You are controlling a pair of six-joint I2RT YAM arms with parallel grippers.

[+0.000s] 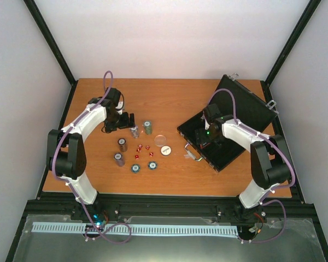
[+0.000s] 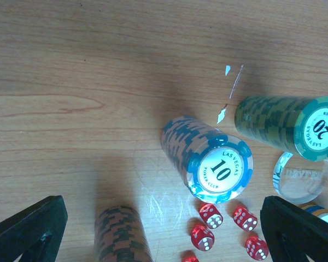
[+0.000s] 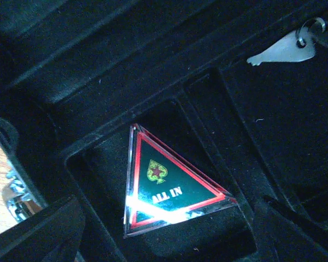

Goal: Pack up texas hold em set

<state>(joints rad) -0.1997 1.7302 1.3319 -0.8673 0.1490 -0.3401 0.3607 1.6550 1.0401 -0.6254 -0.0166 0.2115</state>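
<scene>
The black case (image 1: 246,112) of the texas hold em set lies open at the right, handle (image 1: 194,154) towards the table's middle. My right gripper (image 1: 203,136) hangs open inside it. Between its fingers (image 3: 38,234), a triangular "ALL IN" marker (image 3: 164,183) lies flat in a recess of the case (image 3: 98,54). My left gripper (image 2: 164,240) is open above the chips. Ahead of it a blue "10" stack (image 2: 208,158) and a green "20" stack (image 2: 284,125) stand, with a brown stack (image 2: 120,234) and red dice (image 2: 224,229) between its fingers. A clear disc (image 2: 302,177) lies at the right.
Two brown stacks (image 1: 122,144) (image 1: 119,159), two flat blue chips (image 1: 135,168) (image 1: 152,164) and a white disc (image 1: 165,150) lie on the wooden table (image 1: 169,103). A key (image 3: 281,49) lies in the case. Black frame posts stand at the table's corners.
</scene>
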